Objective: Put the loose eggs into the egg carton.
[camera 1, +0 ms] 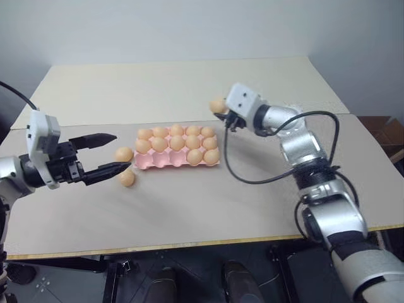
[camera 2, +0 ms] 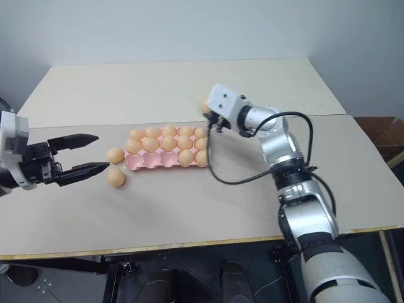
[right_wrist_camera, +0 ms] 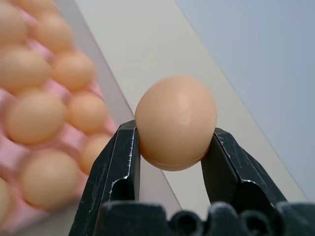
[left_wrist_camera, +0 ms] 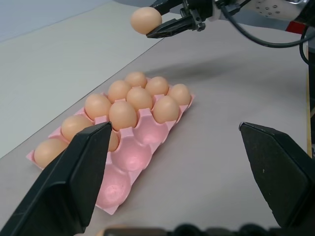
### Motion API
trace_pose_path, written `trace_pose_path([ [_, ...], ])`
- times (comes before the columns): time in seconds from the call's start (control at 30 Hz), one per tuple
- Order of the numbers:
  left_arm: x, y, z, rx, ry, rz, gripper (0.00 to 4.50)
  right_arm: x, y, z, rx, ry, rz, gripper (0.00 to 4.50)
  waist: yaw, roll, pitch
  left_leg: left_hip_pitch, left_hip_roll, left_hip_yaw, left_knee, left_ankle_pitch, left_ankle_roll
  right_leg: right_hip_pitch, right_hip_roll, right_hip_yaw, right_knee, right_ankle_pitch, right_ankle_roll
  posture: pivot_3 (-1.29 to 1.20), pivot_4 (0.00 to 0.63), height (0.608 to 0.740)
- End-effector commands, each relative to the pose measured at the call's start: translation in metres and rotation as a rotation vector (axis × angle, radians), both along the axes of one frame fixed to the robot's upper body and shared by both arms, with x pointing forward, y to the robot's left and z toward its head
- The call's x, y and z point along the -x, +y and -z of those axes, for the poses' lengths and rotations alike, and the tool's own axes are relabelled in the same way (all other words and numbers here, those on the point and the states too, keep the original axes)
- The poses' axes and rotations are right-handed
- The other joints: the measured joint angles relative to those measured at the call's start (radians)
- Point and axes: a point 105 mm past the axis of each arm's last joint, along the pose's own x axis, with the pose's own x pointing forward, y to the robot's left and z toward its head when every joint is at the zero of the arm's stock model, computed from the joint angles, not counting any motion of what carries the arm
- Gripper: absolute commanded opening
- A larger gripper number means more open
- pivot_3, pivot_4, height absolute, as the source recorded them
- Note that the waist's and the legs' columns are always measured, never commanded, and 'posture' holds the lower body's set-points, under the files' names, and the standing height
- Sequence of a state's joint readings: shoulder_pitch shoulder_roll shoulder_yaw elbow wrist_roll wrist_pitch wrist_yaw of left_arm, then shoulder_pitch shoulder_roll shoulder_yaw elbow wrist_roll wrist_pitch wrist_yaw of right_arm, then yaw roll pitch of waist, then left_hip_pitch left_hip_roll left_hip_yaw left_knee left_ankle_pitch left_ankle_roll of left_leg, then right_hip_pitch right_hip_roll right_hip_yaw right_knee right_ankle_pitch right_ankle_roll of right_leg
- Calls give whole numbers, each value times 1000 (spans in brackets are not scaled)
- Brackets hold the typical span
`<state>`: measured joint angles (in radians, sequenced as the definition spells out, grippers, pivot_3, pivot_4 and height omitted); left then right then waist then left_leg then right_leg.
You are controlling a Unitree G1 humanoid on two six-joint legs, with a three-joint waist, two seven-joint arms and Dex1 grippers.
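carton: egg carton [camera 1: 178, 158] is seen on the table [camera 1: 189, 208], most cups filled.
right gripper [right_wrist_camera: 172, 147]: clamped on one egg [right_wrist_camera: 175, 120], held above the carton's far end.
left gripper [camera 1: 107, 153]: jaws spread wide, nothing held.
loose eggs: two [camera 1: 124, 154] [camera 1: 127, 178] lie beside the carton's near end.

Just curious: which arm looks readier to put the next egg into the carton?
The right: its gripper already holds an egg above the egg carton. The left gripper is open and empty.
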<state>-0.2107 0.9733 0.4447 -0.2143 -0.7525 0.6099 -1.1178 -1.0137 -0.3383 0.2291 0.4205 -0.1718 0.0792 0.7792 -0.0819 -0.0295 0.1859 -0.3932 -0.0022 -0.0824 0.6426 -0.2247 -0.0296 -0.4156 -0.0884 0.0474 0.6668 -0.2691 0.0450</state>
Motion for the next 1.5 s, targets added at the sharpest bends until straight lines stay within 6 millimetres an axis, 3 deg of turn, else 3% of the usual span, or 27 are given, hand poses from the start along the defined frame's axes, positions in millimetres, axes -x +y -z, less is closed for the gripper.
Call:
trace_pose_path([
  [0.03,3,8,-8,-4,-21,-14,4500,16,24,5,-2,22,-59,1621,5,0,0,-1,0,0,1,0,0,-1,0,0,0,0,0,0,150,740],
  [0.2,4,15,-4,-17,-6,-42,4500,26,56,33,25,85,-100,1621,9,0,0,-6,-1,0,1,1,-1,-8,0,0,6,0,0,0,150,740],
  [0.37,7,18,-1,-22,6,-53,4500,32,69,49,52,136,-125,1621,10,0,0,-7,-1,0,1,1,-1,-8,0,0,6,0,0,0,150,740],
  [0.5,9,19,0,-25,11,-57,4500,37,72,55,63,157,-141,2927,11,0,0,-6,-1,0,1,1,-2,-8,0,0,5,0,0,0,150,740],
  [0.67,9,18,0,-28,14,-54,4500,36,72,41,34,138,-134,4428,9,0,0,-6,0,0,1,1,-1,-8,0,0,6,0,0,0,150,740],
  [0.73,8,18,1,-28,16,-53,4500,36,66,30,17,120,-131,4479,10,0,0,-6,0,0,1,1,-2,-8,0,0,6,0,0,0,150,740],
  [0.87,6,20,6,-34,36,-57,4500,40,41,7,-31,87,-114,4479,12,0,0,-7,-1,0,1,1,-1,-8,0,0,6,0,0,0,150,740],
  [1.07,1,34,16,-38,22,-135,4500,58,-29,-26,-124,89,-61,4479,18,0,0,-7,-1,0,1,1,-1,-7,-1,-1,4,0,0,0,150,740],
  [1.2,6,35,29,-62,3,-138,4500,81,-73,-23,-123,106,-58,4479,22,0,0,-7,-1,0,1,1,-1,-6,-1,-1,0,0,0,0,150,740],
  [1.33,15,32,38,-101,45,-127,4500,108,-113,-2,-97,212,-77,4479,24,0,0,-7,-1,0,1,0,-1,-6,-1,-1,-1,0,-1,0,150,740],
  [1.5,25,17,45,-84,31,-146,4500,126,-135,13,-56,298,-42,4479,23,0,0,-5,0,1,1,0,-1,-4,-1,0,0,1,-1,0,150,740],
])
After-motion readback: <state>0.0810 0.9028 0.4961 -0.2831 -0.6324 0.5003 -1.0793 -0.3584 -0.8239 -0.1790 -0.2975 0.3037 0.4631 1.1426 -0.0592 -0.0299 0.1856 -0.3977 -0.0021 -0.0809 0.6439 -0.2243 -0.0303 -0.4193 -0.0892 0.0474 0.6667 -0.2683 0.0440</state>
